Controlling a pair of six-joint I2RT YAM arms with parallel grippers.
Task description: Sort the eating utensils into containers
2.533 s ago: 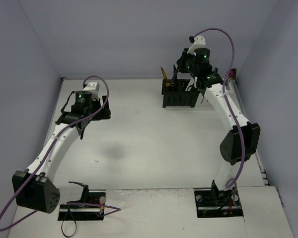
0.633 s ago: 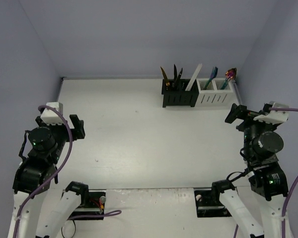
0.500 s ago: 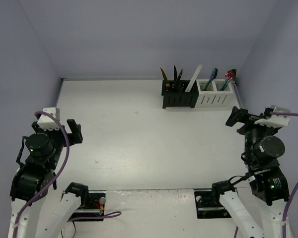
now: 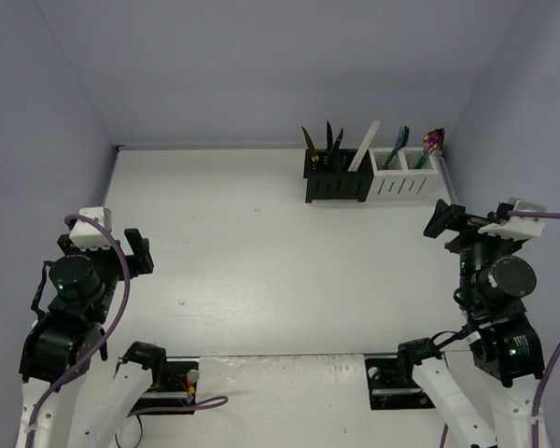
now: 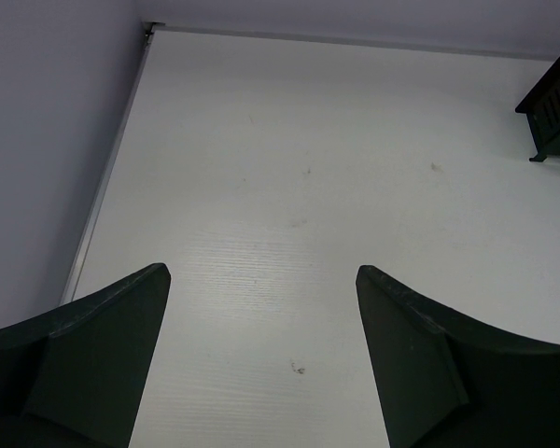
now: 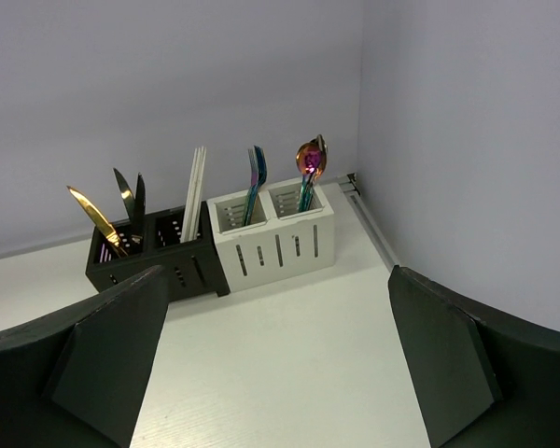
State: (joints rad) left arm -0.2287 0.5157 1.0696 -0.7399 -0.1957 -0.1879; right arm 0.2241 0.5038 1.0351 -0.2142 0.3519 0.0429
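The black caddy (image 4: 338, 186) and the white caddy (image 4: 406, 179) stand side by side at the far right of the table. The black caddy (image 6: 159, 259) holds a gold knife (image 6: 93, 217), black utensils (image 6: 129, 196) and white chopsticks (image 6: 196, 191). The white caddy (image 6: 275, 238) holds a blue utensil (image 6: 255, 182) and an iridescent spoon (image 6: 310, 161). My left gripper (image 4: 135, 252) hangs open over bare table near the left edge; in its own view the left gripper (image 5: 261, 273) holds nothing. My right gripper (image 4: 445, 219) is open, empty and short of the caddies; the right gripper (image 6: 277, 273) faces them.
Grey walls close in the table on the left, back and right. A metal rail (image 6: 373, 229) runs along the right edge beside the white caddy. A corner of the black caddy (image 5: 555, 107) shows at the far right of the left wrist view.
Both arms have pulled back from the far side of the table toward their bases. In the last half second the left arm drew back slightly more; the right one stayed still.
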